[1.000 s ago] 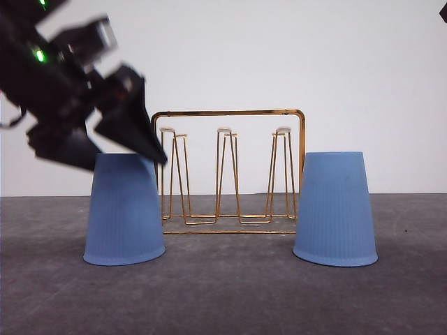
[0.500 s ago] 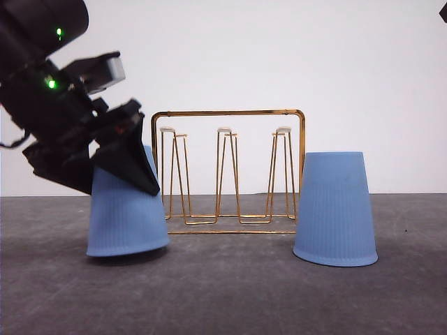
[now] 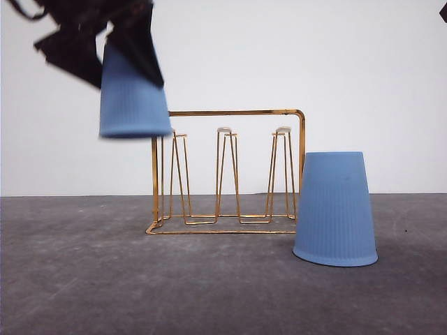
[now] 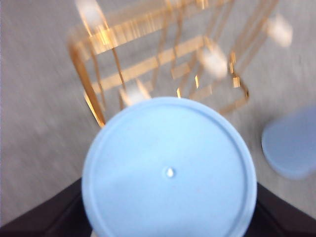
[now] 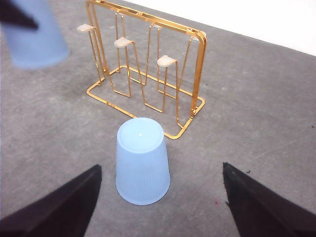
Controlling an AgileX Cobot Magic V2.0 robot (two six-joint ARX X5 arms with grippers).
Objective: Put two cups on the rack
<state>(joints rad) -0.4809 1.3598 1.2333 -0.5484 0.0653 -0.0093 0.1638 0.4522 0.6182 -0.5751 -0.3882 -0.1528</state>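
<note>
My left gripper (image 3: 115, 38) is shut on a light blue ribbed cup (image 3: 134, 98), held upside down in the air. Its rim hangs level with the top bar of the gold wire rack (image 3: 227, 171), at the rack's left end. In the left wrist view the cup's closed end (image 4: 169, 173) sits between the dark fingers (image 4: 42, 217), with the blurred rack (image 4: 158, 64) beyond. The other cup (image 3: 335, 209) stands upside down on the table right of the rack. My right gripper (image 5: 161, 170) is open, hovering near that cup (image 5: 143, 160) without touching it.
The rack's white-tipped pegs (image 5: 167, 61) stand bare. Grey tabletop (image 3: 209, 286) stretches in front of the rack, with a white wall behind. A bit of the right arm (image 3: 443, 10) shows at the upper right corner of the front view.
My left gripper closed on the left cup, tilted it, then lifted it off the table to the height of the rack's top bar. The right cup and the rack stayed put.
</note>
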